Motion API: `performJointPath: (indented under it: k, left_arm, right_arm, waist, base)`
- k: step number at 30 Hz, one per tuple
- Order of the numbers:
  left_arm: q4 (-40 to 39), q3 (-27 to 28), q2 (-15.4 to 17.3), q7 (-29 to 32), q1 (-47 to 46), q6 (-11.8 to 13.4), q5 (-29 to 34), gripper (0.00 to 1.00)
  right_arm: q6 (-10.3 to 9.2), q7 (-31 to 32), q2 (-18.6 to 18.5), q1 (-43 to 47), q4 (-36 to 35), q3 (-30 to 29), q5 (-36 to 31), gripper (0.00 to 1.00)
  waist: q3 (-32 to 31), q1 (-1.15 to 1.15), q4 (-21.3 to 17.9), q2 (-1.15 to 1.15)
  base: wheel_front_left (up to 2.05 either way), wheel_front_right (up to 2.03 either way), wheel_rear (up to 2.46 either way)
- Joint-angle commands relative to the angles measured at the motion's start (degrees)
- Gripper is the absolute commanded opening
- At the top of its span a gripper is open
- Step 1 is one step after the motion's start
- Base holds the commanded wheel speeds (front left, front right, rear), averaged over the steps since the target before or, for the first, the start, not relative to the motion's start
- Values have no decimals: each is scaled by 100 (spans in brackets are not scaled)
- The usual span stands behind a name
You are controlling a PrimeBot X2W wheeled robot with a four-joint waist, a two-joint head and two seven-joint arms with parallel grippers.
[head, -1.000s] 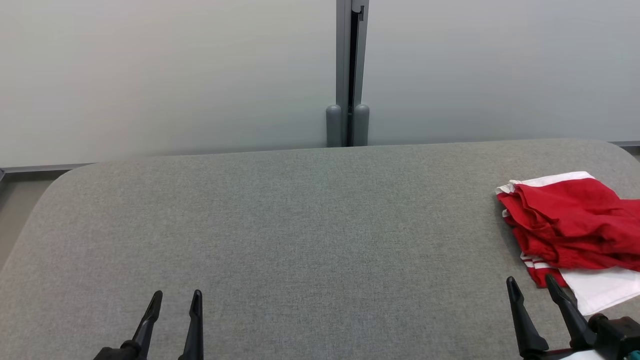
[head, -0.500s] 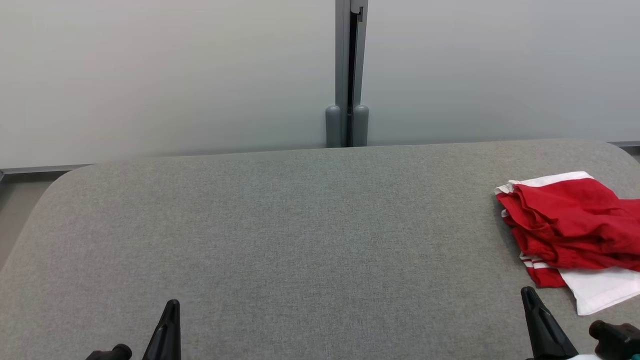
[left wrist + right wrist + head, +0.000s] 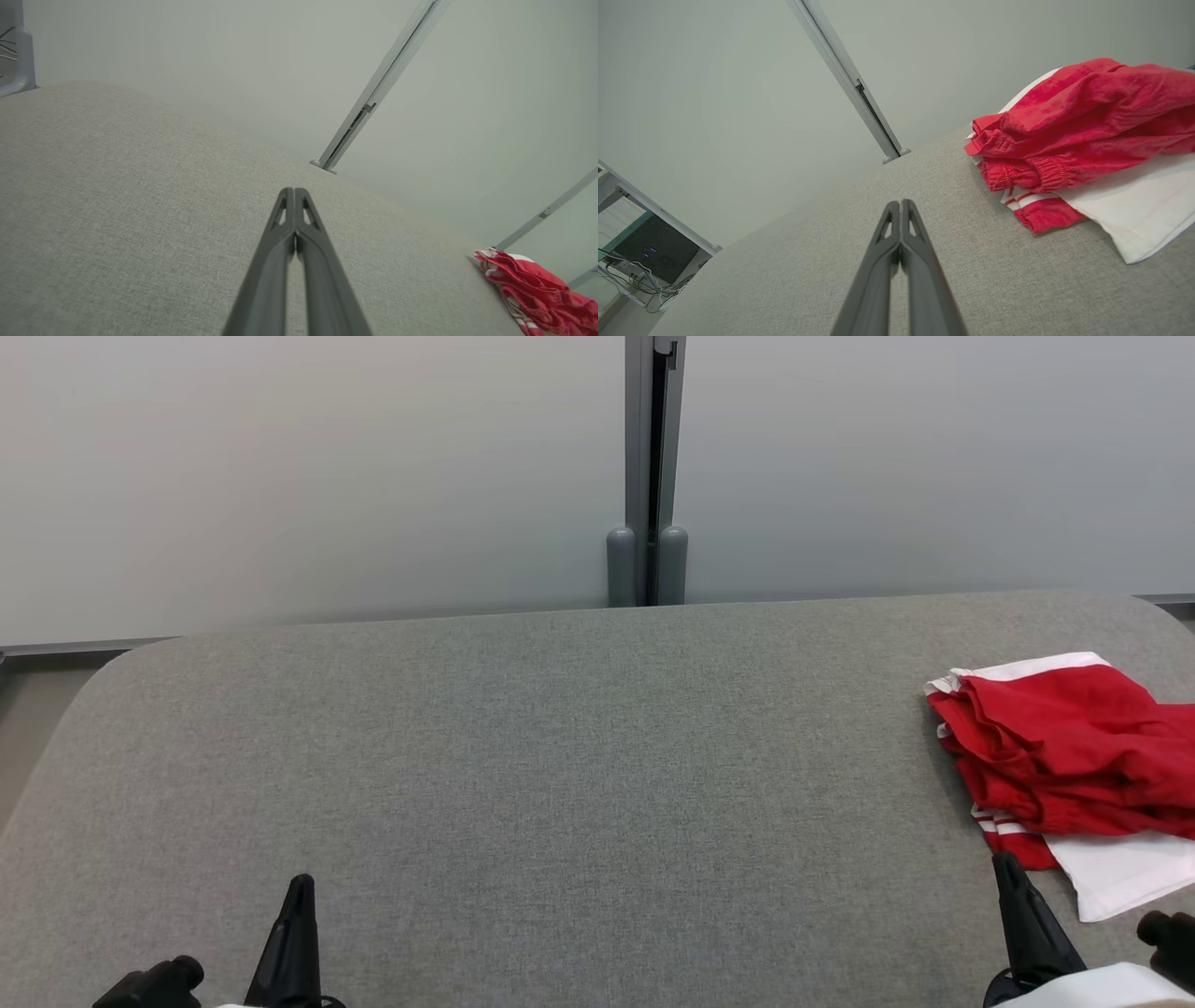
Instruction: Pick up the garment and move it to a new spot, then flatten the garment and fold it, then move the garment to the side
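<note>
Left gripper (image 3: 300, 885): low at the near left of the table, fingers pressed together at the tips, holding nothing. It points away over bare cloth.

Right gripper (image 3: 1007, 863): low at the near right, fingers likewise pressed together and empty.

Red-and-white garment (image 3: 1060, 747): lies on the table at its right side, partly cut off by the head view's right edge. Red layers with an elasticated hem sit bunched on top. A flat white panel shows underneath and pokes out toward the robot.

Key relation: the garment lies just ahead of the right gripper's tip and slightly to its right, near but apart. It is well apart from the left gripper, across the whole table, so the right arm is clearly nearer. The visible pile runs roughly from far to near along the right edge. Its full length cannot be told.

Stage, as a judgement: a loose stack at the side fits a garment waiting to be picked up, or one folded and set aside. The pictures do not settle which.

Surface: grey woven table (image 3: 560, 756) with rounded far corners.

Room: pale wall panels (image 3: 280, 476) joined by a grey metal post (image 3: 651, 448).
</note>
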Motion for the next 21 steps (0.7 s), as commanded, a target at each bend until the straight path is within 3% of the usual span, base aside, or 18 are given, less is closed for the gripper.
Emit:
performJointPath:
  k: [1, 21]
  left_arm:
    - [-51, 67, 30, 43, -214, -38, -243, 0]
    - [94, 267, 7, 448, -543, -121, -1721, 0]
  right_arm:
    - [0, 60, -18, -177, -49, -79, 233, 0]
    - [0, 389, 99, -451, 113, -320, 1622, 0]
  waist:
    - [5, 0, -1, 0]
    - [68, 0, -10, 0]
  base:
    - [0, 0, 0]
    - [0, 0, 0]
